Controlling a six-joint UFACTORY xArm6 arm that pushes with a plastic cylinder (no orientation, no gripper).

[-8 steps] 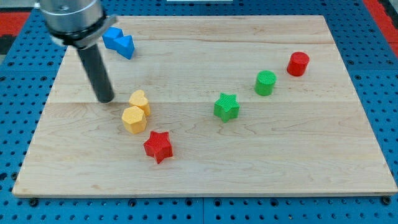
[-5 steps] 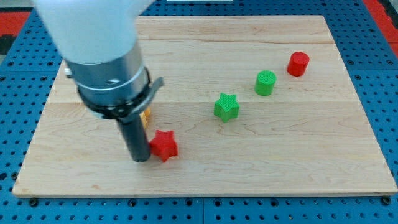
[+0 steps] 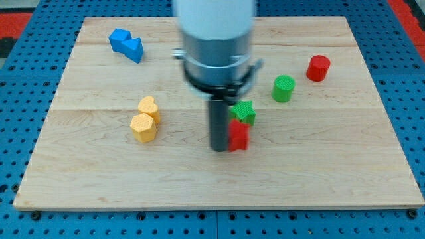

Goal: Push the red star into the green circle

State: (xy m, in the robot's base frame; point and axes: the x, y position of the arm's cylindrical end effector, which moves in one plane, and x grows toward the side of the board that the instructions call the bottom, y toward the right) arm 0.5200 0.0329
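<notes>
The red star lies near the board's middle, partly hidden by the rod. My tip touches its left side. The green star sits just above the red star, touching or nearly touching it. The green circle stands further up and to the right, apart from both stars.
A red cylinder stands at the upper right. Two yellow blocks lie close together at the view's left. A blue block is at the top left. The wooden board lies on a blue pegboard.
My tip moved across to the red star's left side, then swept right, pushing the star right and slightly up until it sits under the green star.
</notes>
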